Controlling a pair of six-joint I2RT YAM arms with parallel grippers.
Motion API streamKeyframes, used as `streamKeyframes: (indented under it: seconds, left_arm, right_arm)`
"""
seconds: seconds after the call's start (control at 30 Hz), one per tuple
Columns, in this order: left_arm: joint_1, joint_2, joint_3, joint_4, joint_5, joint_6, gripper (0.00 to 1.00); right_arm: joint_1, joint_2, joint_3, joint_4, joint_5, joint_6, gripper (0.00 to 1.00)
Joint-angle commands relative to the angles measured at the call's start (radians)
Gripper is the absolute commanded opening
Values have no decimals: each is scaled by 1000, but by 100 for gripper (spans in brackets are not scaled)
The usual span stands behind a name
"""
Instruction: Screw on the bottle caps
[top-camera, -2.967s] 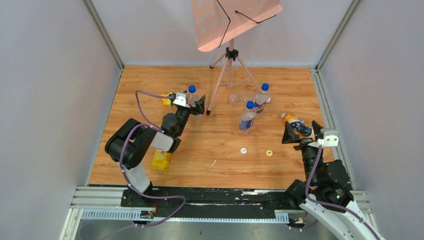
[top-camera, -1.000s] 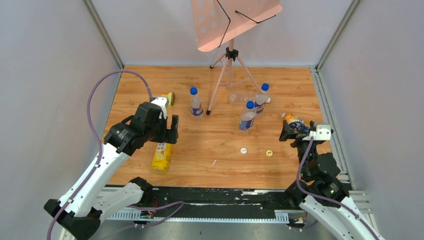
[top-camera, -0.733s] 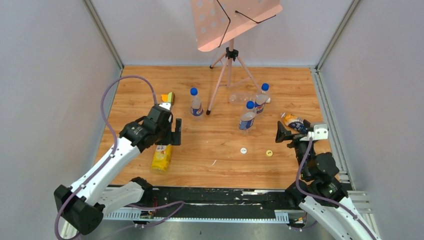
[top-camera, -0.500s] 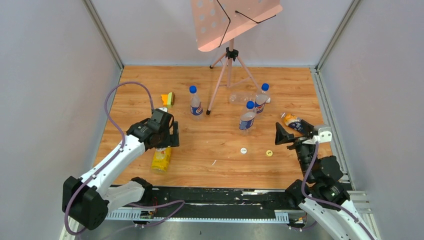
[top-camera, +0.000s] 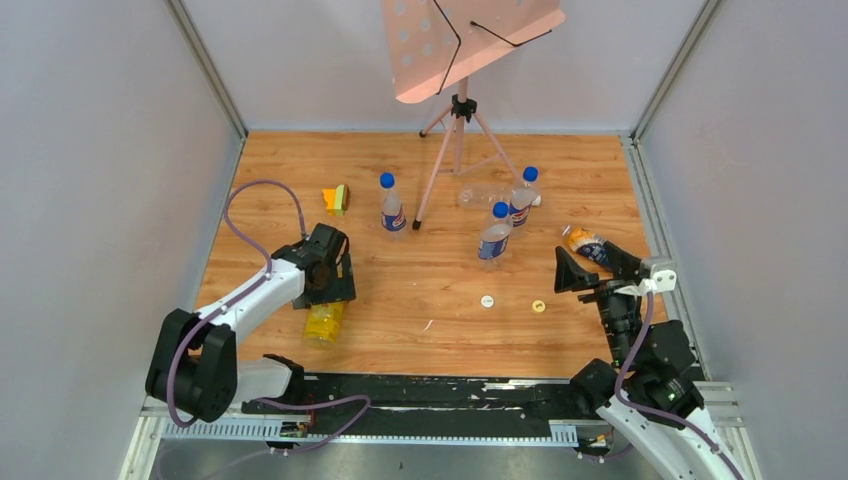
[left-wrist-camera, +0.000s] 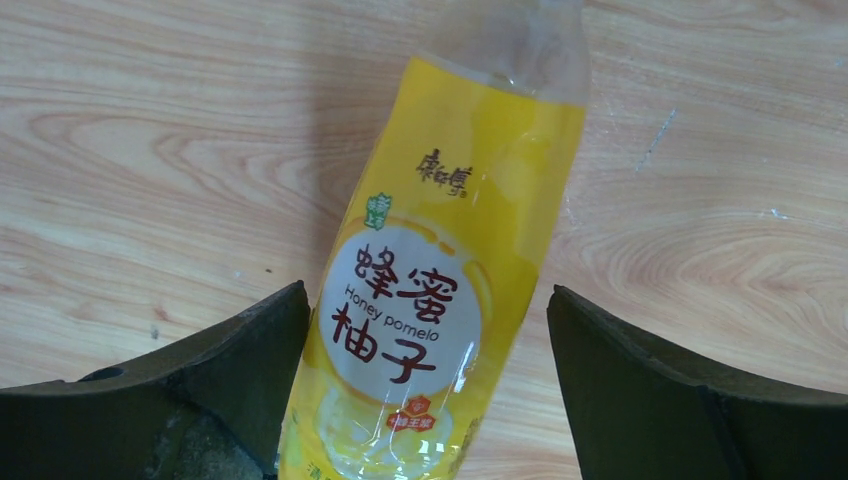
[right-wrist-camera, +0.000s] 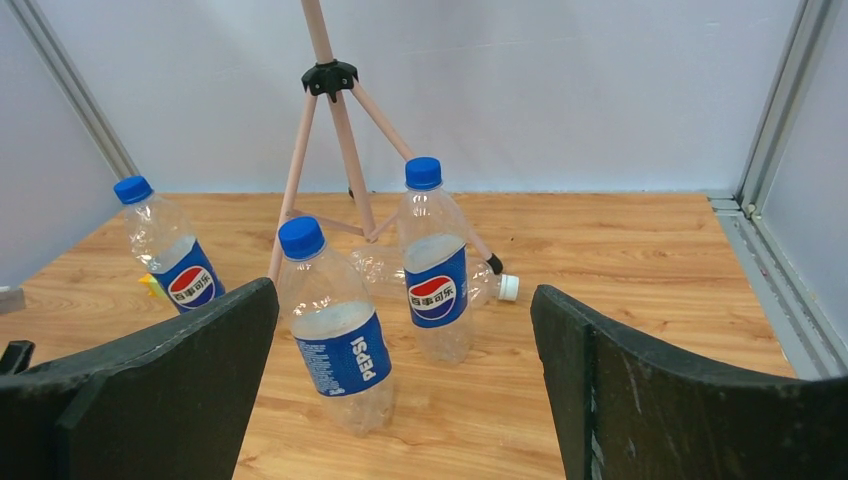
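Wood counter (top-camera: 430, 270), grey walls (top-camera: 100, 150), pink stand (top-camera: 458, 140) far, left pincer (left-wrist-camera: 425, 300) agape astride lying yellow bottle (left-wrist-camera: 440, 250), right pincer (right-wrist-camera: 402, 290) agape, empty

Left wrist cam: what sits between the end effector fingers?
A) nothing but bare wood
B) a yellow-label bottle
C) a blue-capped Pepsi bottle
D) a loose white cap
B: the yellow-label bottle fills the gap between the open fingers of the left end effector, one finger on each side of it.

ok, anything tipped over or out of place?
Three bottles lie on their sides: yellow bottle at near left, amber bottle at right, clear bottle by the tripod. A white cap and a yellow cap lie loose.
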Motion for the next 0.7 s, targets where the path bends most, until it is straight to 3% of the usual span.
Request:
streamKeyframes:
  seconds: [0.0,0.27,0.5,0.67]
  left_arm:
    - [8,20,-3,63,60,0,91]
    - [6,-61,-20,42,101,28,74]
    - [-25,-240,-92,112,220,43,71]
    - [-71,-311,-157,190,297,22,60]
  right_arm:
    - [-4,14,14,3,6,62,100]
    - [-5,149,70,-76,6,173,100]
    - [-4,312,176,-256,-49,432,100]
    - [-4,399,213,-363,-155,592,100]
